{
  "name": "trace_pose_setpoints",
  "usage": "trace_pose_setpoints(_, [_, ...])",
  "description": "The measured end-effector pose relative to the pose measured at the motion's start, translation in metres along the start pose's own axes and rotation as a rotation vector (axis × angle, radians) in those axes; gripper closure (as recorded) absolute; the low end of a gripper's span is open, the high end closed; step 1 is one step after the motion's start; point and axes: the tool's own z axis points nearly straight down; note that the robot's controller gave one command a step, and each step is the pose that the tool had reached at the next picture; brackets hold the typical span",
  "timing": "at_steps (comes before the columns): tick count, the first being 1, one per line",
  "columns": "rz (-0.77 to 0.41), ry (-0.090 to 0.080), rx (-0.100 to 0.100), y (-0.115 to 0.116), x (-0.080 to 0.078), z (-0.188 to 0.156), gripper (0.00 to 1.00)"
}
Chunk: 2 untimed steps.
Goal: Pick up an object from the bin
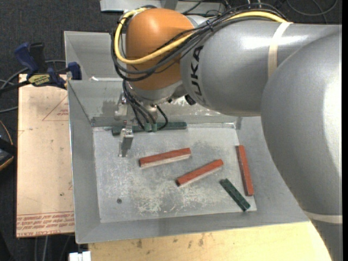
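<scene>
Camera view: gripper point(126, 137), opening indeterminate, at one green bar point(171, 125); second green bar point(235, 194) and three red bars point(165, 157) point(199, 173) point(244, 169) lie view-right of it.

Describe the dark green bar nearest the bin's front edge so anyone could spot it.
Find the grey metal bin, then its lower right corner, where a long red-brown flat bar lies. Slanted just left of it is the short dark green flat bar, darker and shorter than the red bars around it.
</scene>
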Motion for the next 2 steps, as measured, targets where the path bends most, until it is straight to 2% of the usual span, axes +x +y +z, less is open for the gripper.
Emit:
trace_pose_setpoints(1, [0.000, 0.000, 0.000, 0.000, 0.000, 0.000, 0.00])
trace_pose_setpoints(2, [-0.062, -0.008, -0.002, -0.040, -0.021, 0.054, 0.00])
